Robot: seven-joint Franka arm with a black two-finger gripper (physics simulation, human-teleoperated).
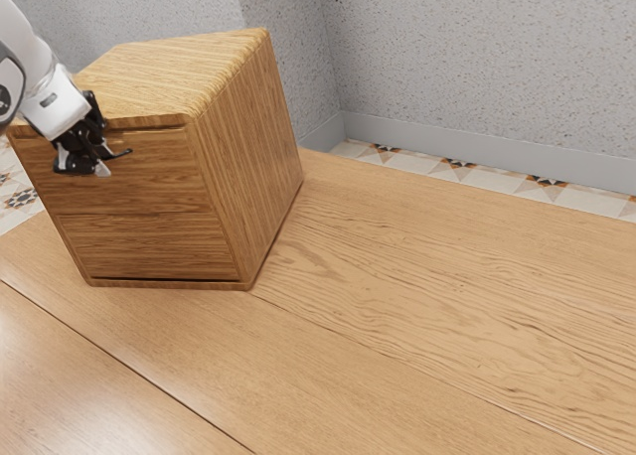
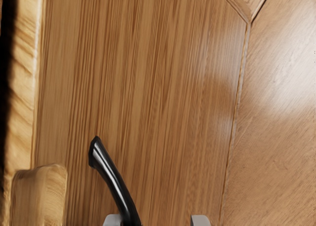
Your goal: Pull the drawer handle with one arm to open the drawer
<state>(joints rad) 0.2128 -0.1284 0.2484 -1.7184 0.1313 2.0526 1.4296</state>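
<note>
1 slim, glossy black handle [image 2: 111,179] curves off the wood-grain drawer [image 1: 149,182] front; jaws stand wide around it.

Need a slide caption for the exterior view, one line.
Franka gripper at the black handle on the top drawer of a wooden cabinet standing on a wood table.

The upright, oak-grained wooden drawer front [image 1: 149,177] sat at the upper left of the frame. A glossy black curved bar handle [image 2: 111,181] stood out from its face.
</note>
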